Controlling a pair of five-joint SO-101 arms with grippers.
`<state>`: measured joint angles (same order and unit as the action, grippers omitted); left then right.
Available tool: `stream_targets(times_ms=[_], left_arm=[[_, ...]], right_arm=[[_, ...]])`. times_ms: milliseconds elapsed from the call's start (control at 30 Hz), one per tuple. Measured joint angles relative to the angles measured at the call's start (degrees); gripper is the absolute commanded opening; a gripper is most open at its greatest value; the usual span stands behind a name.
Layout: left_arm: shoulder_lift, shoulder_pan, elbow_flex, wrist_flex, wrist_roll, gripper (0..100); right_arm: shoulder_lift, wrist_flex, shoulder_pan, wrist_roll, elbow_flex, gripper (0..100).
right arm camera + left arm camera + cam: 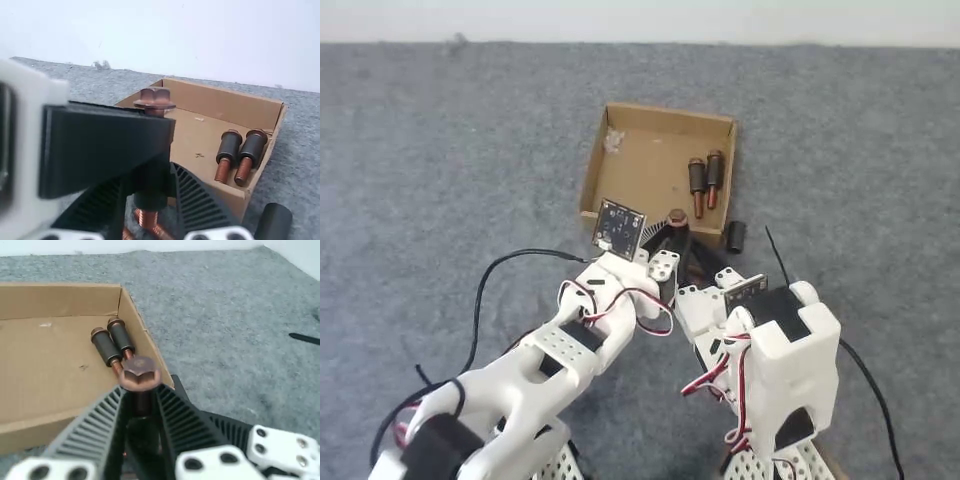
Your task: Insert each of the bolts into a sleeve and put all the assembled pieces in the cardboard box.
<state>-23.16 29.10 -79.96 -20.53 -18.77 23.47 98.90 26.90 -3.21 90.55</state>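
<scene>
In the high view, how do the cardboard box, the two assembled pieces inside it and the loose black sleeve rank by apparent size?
1. cardboard box
2. assembled pieces: the two look alike, so not ranked against each other
3. loose sleeve, smallest

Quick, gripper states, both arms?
Left gripper: closed, holding the bolt below its head.
Right gripper: closed, apparently on the sleeve around that bolt.

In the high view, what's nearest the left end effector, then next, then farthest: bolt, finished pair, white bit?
1. bolt, gripped in the left end effector.
2. finished pair, right side of the box.
3. white bit, far left corner.
</scene>
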Motion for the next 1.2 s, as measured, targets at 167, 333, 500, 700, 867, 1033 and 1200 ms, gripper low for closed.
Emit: stream_targets(times_ms=[167,333,500,700,867,1033,1200], left_arm=[[-0.09,-0.70,0.35,0.88,0.00,3],[-0.09,-1.23,0.44,1.14,0.00,18],[-0.09,-1.76,0.26,1.49,0.00,22],[-0.09,-1.67,0.26,1.49,0.00,22],[-0.35,-2.11,0.26,1.49,0.26,22],[-8.18,-6.33,0.26,1.67,0.26,22],[-21.54,-8.79,0.26,10.73,0.26,22]], right_arm=[[0.00,0.00,0.00,0.00,0.00,0.7],[0.00,0.00,0.00,0.09,0.00,0.7],[0.09,0.00,-0.35,0.09,-0.09,0.7],[0.00,0.00,-0.35,0.18,0.00,0.7],[0.00,0.00,-0.09,0.18,0.00,0.7],[0.00,0.00,-0.09,0.18,0.00,0.7],[0.00,0.00,-0.09,0.18,0.00,0.6]])
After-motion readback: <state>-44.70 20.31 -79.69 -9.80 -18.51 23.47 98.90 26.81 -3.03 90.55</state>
